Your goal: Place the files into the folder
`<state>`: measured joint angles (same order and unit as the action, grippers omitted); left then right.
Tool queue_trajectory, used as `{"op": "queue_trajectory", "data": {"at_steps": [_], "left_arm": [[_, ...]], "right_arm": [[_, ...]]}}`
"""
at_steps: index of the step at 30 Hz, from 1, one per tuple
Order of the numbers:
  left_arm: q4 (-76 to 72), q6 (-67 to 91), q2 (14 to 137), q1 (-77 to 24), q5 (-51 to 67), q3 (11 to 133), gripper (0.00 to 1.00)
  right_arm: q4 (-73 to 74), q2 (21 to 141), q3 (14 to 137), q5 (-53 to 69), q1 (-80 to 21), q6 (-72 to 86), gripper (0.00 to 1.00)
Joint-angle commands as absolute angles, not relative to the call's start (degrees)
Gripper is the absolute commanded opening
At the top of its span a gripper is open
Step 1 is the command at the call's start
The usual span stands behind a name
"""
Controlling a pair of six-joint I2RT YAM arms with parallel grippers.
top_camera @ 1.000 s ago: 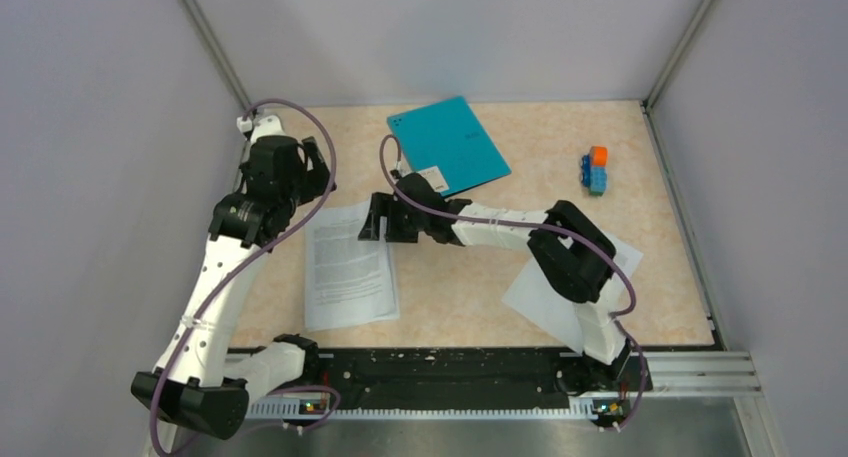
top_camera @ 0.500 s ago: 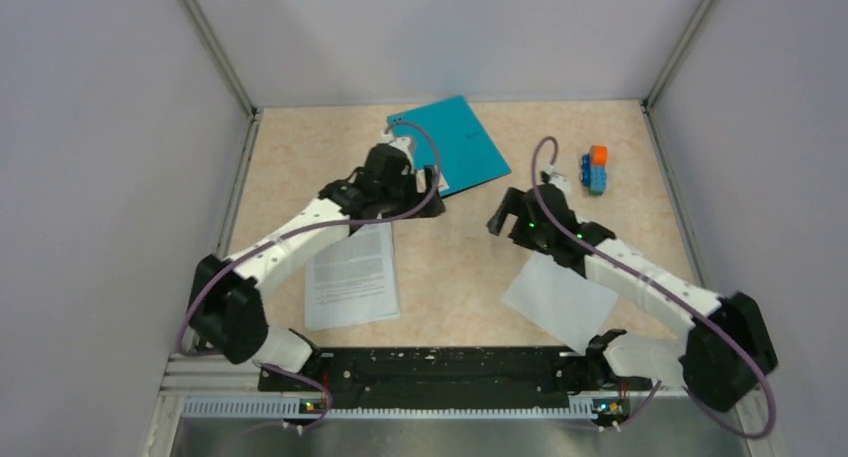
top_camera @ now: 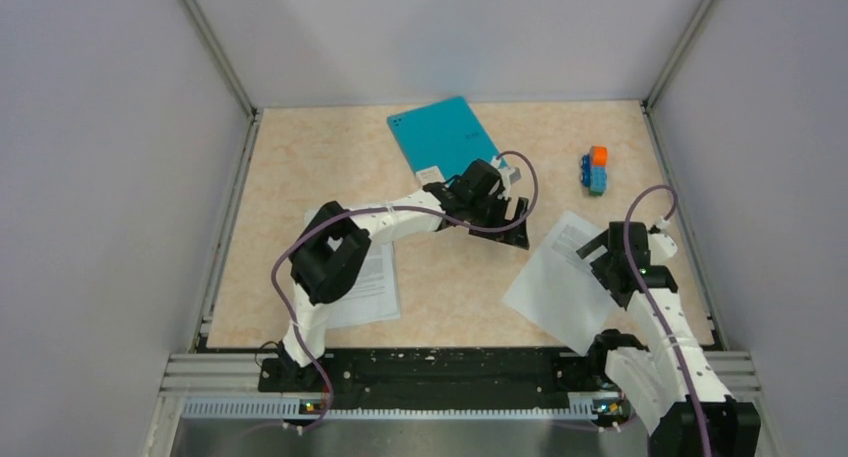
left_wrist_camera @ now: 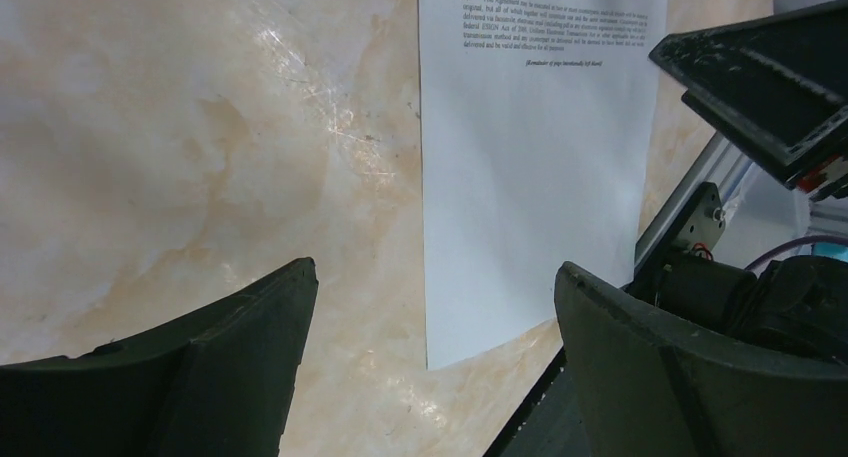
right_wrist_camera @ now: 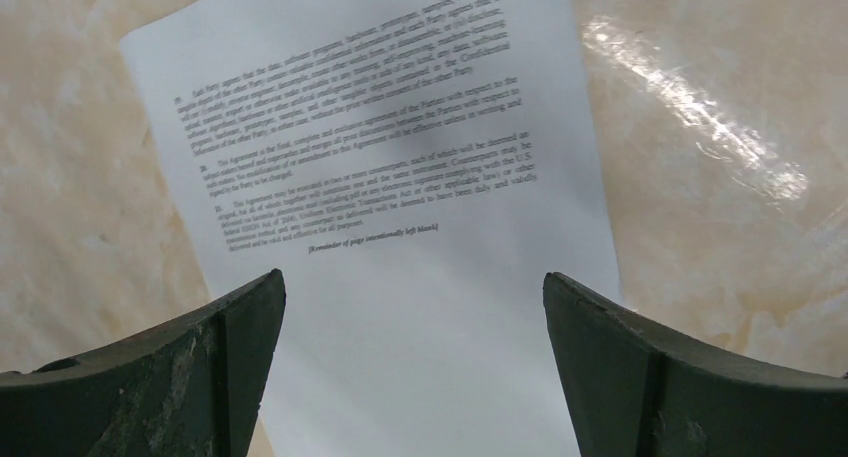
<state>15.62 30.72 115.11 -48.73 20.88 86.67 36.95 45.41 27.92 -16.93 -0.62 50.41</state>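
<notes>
While both end effectors [left_wrist_camera: 435, 269] [right_wrist_camera: 412, 277] gape empty, the left arm [top_camera: 400, 214] hides the folder's [top_camera: 440, 137] corner.

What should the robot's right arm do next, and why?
Probably lower the right gripper onto the paper sheet. The gripper is open and hovers right over the sheet, which lies flat on the table, outside the closed folder.
</notes>
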Motion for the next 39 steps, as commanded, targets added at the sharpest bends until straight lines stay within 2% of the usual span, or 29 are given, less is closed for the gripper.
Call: {"op": "queue_trajectory", "data": {"at_steps": [1, 5, 8, 13, 15, 19, 23, 27, 35, 39], "left_arm": [[13.43, 29.55, 118.41, -49.38, 24.05, 89.39, 0.93], [13.82, 29.08, 119.78, -49.57, 23.62, 89.52, 0.93], [14.24, 28.52, 119.58, -49.57, 21.78, 88.77, 0.93], [17.05, 28.31, 119.24, -49.47, 15.38, 88.64, 0.94], [17.8, 28.98, 119.1, -49.32, 12.59, 88.68, 0.94], [19.9, 30.47, 119.64, -49.02, 8.18, 89.15, 0.94], [22.91, 33.35, 120.71, -47.56, 10.19, 89.69, 0.94], [20.45, 34.0, 120.36, -47.13, 13.24, 87.32, 0.93], [18.04, 36.71, 120.52, -45.96, 19.98, 86.66, 0.84], [18.07, 37.02, 119.1, -45.73, 21.05, 87.02, 0.8]], "right_arm": [[37.01, 46.17, 27.94, -19.11, 5.08, 53.87, 0.99], [32.88, 46.39, 25.21, -15.76, 11.17, 52.9, 0.99], [27.98, 47.84, 21.78, -8.95, 16.05, 51.02, 0.99], [21.06, 51.9, 18.25, 2.72, 16.57, 50.14, 0.99], [19.27, 52.85, 18.21, 4.6, 14.31, 50.82, 0.99], [17.01, 54.48, 19.48, 2.79, 2.34, 54.43, 0.99], [14.38, 57.83, 20.35, 2.5, -6.05, 56.89, 0.99], [9.4, 59.64, 19.32, 6.63, -7.0, 56.82, 0.99], [3.07, 64.79, 21.52, 15.26, -7.03, 53.0, 0.99], [2.06, 66.21, 21.61, 15.83, -6.98, 52.28, 0.99]]}}
